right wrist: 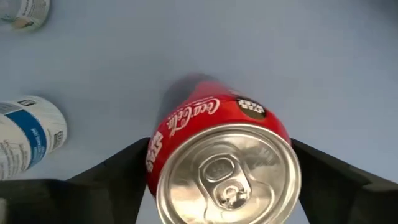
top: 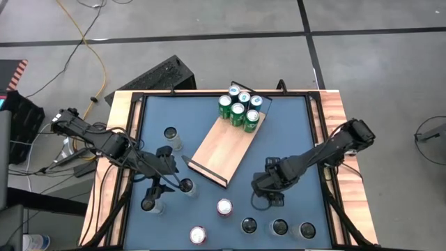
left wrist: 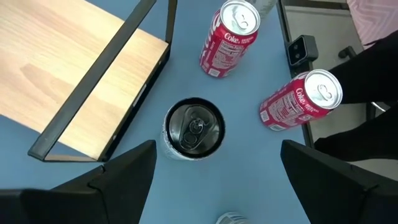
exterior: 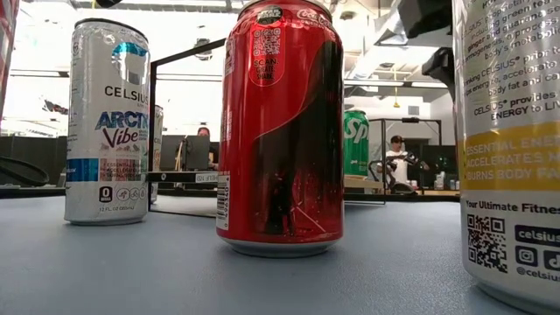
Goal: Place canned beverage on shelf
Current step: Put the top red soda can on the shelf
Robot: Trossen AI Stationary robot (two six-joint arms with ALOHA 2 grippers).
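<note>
R gripper: fingers spread, straddling upright red can, not pinching. L gripper: spread, over dark-top can by shelf lip. Shelf mid-table, angled; green cans at far end, near half bare.

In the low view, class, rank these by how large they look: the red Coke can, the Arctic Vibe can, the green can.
1. Red Coke can, nearest of the three
2. Arctic Vibe can
3. Green can, far back and partly hidden

Nearness drives this ranking, so true sizes stay unsure.
</note>
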